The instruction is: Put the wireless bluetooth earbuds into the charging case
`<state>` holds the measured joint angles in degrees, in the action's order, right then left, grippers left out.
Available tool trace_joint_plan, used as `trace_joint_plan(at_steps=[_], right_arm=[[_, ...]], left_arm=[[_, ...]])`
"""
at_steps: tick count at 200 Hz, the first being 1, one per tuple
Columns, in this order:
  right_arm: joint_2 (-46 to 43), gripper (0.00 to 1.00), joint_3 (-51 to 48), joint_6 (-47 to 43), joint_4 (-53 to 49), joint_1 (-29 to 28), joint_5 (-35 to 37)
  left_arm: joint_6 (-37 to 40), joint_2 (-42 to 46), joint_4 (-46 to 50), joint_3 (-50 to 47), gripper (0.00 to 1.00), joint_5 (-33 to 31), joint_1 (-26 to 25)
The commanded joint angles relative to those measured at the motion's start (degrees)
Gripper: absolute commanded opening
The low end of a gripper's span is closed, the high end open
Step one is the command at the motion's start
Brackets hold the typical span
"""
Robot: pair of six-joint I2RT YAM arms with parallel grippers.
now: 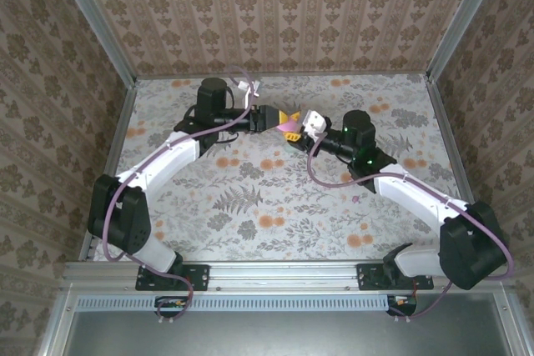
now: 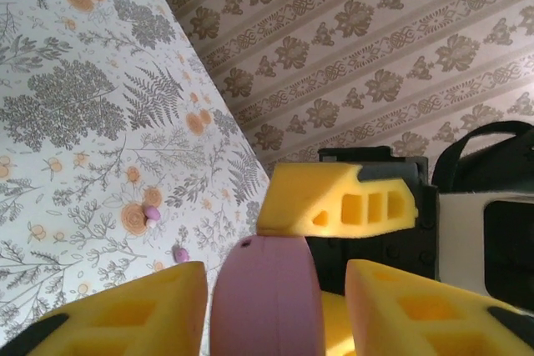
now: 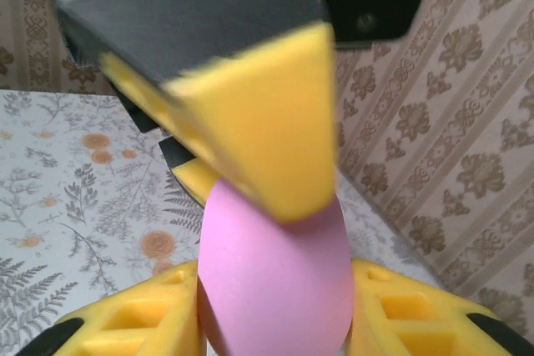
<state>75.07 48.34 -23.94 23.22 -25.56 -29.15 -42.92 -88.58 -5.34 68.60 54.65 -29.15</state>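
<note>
The pink charging case (image 1: 290, 129) hangs in mid-air over the back middle of the table, where both grippers meet. My right gripper (image 3: 275, 310) is shut on the case (image 3: 271, 273), with its yellow pads pressing both sides. My left gripper (image 2: 271, 310) stands open around the same case (image 2: 265, 298), with a gap on each side, and a right finger (image 2: 334, 198) touches the case's top. Two small pink earbuds (image 2: 152, 213) (image 2: 180, 253) lie on the floral table below. In the top view the left gripper (image 1: 279, 117) and right gripper (image 1: 300, 127) sit tip to tip.
The floral tablecloth (image 1: 275, 198) covers the table, which has patterned walls on three sides. A metal rail (image 1: 284, 273) runs along the near edge by the arm bases. A left finger (image 3: 259, 122) looms blurred over the case in the right wrist view.
</note>
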Motion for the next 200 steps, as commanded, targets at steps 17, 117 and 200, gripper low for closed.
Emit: trace_joint_plan(at_steps=[17,117,200], right_arm=[[-0.9,0.33,6.8,10.9,-11.0,4.1,-14.4],[1.9,0.32,15.5,16.2,-21.0,7.9,-34.0],[1.5,0.33,13.9,14.7,-18.1,7.8,-31.6]], left_arm=[[14.4,8.7,-2.7,-4.5,0.67,-6.5,1.7],[37.3,11.7,-11.5,-9.6,0.64,6.7,1.2],[36.6,9.8,-11.9,-8.1,0.63,7.8,-1.4]])
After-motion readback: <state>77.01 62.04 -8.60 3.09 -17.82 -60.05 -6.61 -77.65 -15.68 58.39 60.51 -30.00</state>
